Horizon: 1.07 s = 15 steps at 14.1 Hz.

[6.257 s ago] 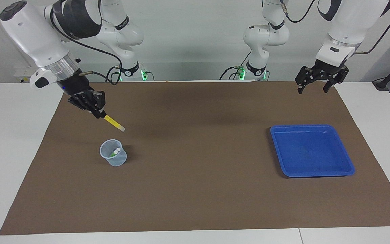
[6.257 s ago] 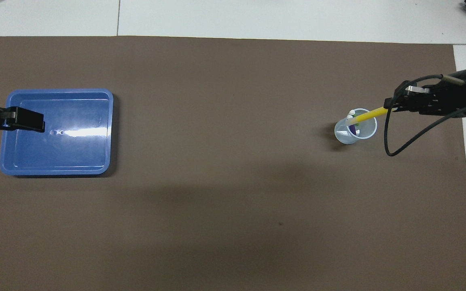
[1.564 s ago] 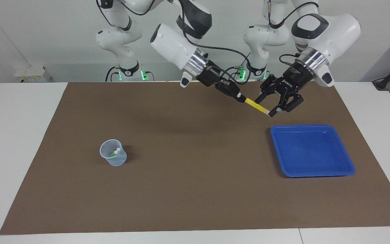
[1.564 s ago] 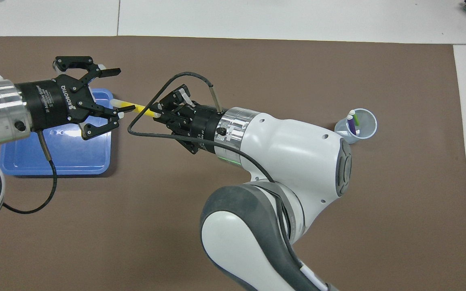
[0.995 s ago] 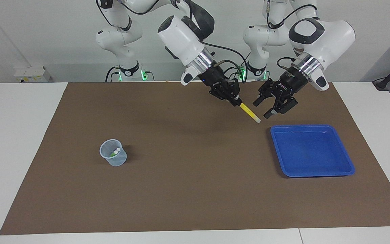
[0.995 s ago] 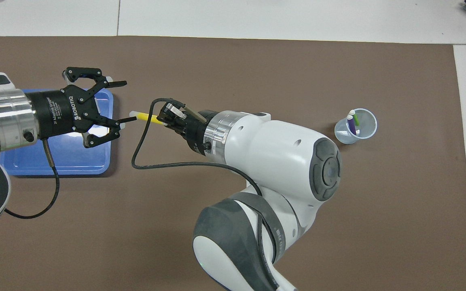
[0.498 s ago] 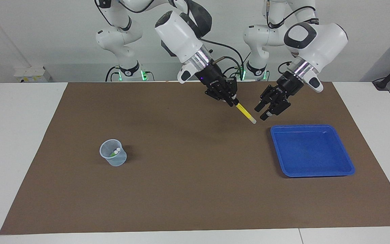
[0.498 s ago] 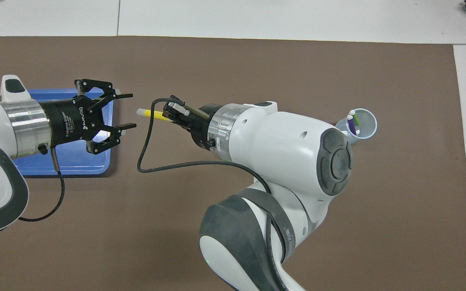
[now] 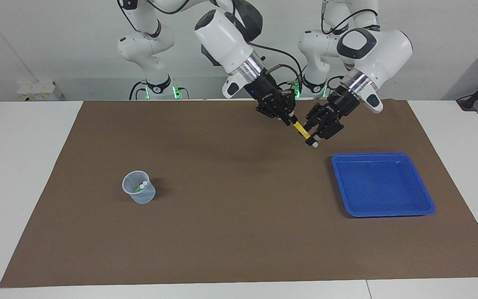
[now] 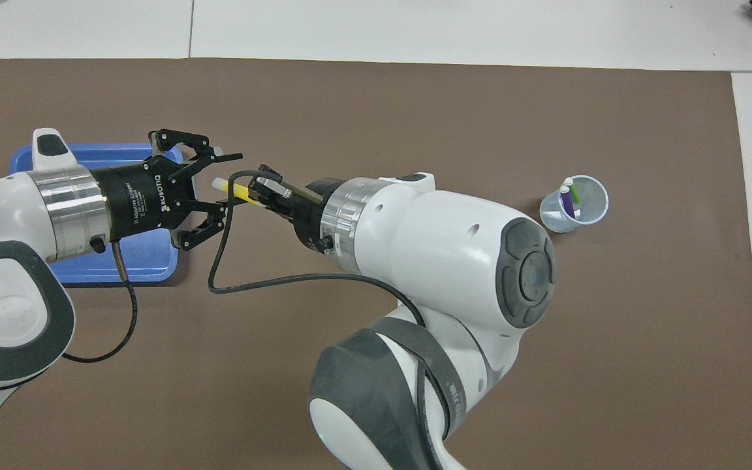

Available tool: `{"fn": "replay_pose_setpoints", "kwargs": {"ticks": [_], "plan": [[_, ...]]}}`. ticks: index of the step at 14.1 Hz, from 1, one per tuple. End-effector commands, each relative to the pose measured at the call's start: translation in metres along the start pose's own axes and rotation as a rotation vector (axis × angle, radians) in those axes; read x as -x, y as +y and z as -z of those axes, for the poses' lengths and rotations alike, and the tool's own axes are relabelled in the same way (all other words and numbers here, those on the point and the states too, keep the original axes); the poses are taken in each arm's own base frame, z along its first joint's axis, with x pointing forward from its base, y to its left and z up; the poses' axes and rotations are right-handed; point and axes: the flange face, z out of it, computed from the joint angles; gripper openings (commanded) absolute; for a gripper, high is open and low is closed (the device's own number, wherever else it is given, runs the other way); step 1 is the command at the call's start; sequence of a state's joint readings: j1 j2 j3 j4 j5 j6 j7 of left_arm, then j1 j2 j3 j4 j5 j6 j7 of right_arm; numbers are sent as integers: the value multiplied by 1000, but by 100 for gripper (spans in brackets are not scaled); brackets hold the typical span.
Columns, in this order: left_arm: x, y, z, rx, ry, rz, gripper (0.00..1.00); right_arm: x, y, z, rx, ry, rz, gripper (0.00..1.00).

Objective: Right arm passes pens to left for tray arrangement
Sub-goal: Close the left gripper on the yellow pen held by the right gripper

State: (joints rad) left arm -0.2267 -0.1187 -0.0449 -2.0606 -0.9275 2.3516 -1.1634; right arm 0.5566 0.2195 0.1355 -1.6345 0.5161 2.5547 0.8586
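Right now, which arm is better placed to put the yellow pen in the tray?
Left. The left gripper is around the yellow pen's free end, right beside the blue tray. The right gripper holds the other end.

White arms (image 9: 226, 35), silver wrist rings, black cables.

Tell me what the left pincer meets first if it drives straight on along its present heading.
The yellow pen, already between the left pincer fingers in both views. Past it, probably the right pincer shut on the pen's other end, though depth is uncertain.
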Motion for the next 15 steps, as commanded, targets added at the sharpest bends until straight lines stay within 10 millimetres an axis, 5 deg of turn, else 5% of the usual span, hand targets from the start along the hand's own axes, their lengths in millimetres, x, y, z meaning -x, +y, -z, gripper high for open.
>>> {"fn": "replay_pose_setpoints", "kwargs": {"ticks": [1, 4, 6, 7, 8, 15], "plan": [[-7, -3, 10, 23, 0, 32, 55, 1, -3, 3, 5, 11, -5, 0], [-4, -8, 7, -5, -13, 29, 47, 0, -3, 4, 5, 12, -6, 0], [-2, -9, 5, -9, -16, 24, 24, 0, -3, 4, 5, 12, -6, 0], [-1, -9, 5, -9, -16, 22, 4, 0, -3, 4, 5, 12, -6, 0], [0, -9, 5, -13, -19, 21, 0, 0, -3, 4, 5, 12, -6, 0], [-14, -6, 16, -25, -20, -16, 0, 1, -3, 3, 4, 10, -8, 0]]}}
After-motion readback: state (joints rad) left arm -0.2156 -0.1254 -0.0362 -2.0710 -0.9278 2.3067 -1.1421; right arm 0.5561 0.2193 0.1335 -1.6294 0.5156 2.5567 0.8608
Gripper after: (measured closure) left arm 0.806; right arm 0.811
